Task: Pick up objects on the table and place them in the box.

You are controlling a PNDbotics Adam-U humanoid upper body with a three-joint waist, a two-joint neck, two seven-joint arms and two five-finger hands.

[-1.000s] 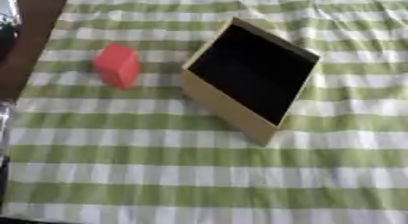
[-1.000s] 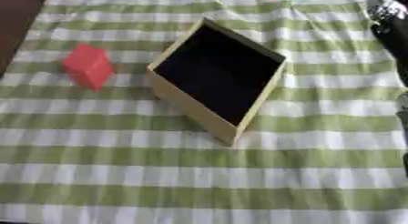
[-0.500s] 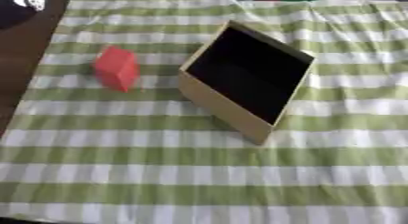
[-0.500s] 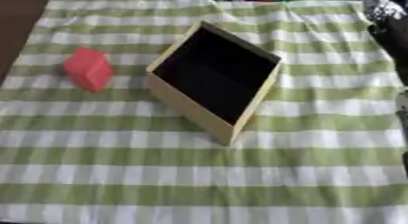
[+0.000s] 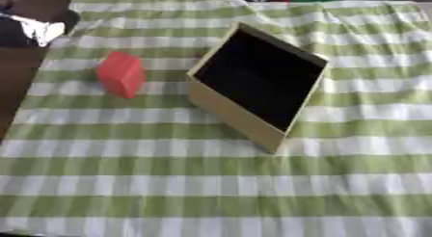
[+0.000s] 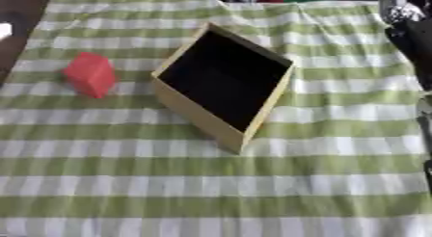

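1 red block (image 5: 121, 74) lies on the striped cloth (image 5: 211, 183), just left of the empty box (image 5: 257, 84), so nothing looks placed yet. Whether the right hand (image 6: 409, 19) is released or clenched cannot be told; part of the left hand shows.

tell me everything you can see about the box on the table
The box is an open, lidless tray-like carton, tan on its outer walls, like cardboard, and black inside. It looks empty. It sits turned at an angle to the stripes of the green and white checked cloth, near the middle of the table, one corner pointing toward the robot. A red block lies apart from it on its left. Nothing touches the box but the cloth beneath.
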